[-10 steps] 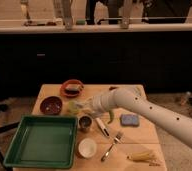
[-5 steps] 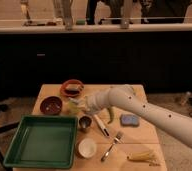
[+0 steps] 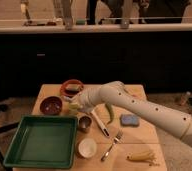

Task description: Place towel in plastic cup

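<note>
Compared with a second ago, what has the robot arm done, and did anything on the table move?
The arm has slid a little toward the dark red bowl, bringing its shut end effector to the pale green plastic cup beside it. Nothing was visibly taken hold of or let go. The green tray, metal cup, blue pad and fork stayed put.

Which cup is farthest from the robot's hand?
The white round cup at the front, beside the green tray. The shiny metal cup stands between it and the hand, which is next to the dark red bowl.
</note>
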Tool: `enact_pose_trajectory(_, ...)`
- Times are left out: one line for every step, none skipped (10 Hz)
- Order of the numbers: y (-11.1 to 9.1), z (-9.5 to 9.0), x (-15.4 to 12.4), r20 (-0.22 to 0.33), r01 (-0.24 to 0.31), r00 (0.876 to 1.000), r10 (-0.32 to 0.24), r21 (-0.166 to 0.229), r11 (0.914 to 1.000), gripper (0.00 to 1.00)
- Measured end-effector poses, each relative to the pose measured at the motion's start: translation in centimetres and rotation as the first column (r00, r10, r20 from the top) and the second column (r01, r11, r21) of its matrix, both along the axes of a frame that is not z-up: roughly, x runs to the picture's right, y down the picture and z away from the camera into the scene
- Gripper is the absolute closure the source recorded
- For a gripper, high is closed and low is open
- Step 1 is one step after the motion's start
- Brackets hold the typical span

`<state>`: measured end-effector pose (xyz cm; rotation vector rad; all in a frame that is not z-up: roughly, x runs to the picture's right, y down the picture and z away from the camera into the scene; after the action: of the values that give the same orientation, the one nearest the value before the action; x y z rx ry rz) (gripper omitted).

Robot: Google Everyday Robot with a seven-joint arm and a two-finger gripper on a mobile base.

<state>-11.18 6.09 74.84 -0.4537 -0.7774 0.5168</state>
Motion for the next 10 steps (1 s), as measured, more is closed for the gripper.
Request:
enact_pose_trajectory(-0.3,0.4,-0.6,0.003,0.001,1.0,-0.001,-0.002,1.0,1.0)
enact_pose_trajectory(-0.5,0.7,-1.1,0.008,0.0,1.0,0.0,-0.005,1.0,1.0)
enact_pose_trajectory(-0.6,1.0,-1.6,0.012,-0.002,1.0,0.002,-0.008,1.0,1.0)
enact_pose_trajectory(-0.7,1.3,-2.6,0.022,-0.002,1.0,0.003,-0.013,0.9999,1.0)
enact_pose_trajectory(-0.7,1.6,-3.8,0.033,0.0,0.999,0.0,-0.017,0.9999,1.0)
enact_pose_trajectory(-0.7,1.7,-4.7,0.041,0.003,0.999,-0.002,-0.019,0.9998,1.0)
enact_pose_trajectory(-0.8,1.9,-5.7,0.05,0.006,0.999,-0.005,-0.022,0.9997,1.0)
enact_pose_trajectory(-0.9,2.1,-6.6,0.059,0.008,0.998,-0.007,-0.024,0.9997,1.0)
enact_pose_trajectory(-1.1,2.2,-7.1,0.063,0.009,0.998,-0.008,-0.025,0.9996,1.0)
enact_pose_trajectory(-1.4,2.3,-7.7,0.069,0.011,0.998,-0.01,-0.024,0.9997,1.0)
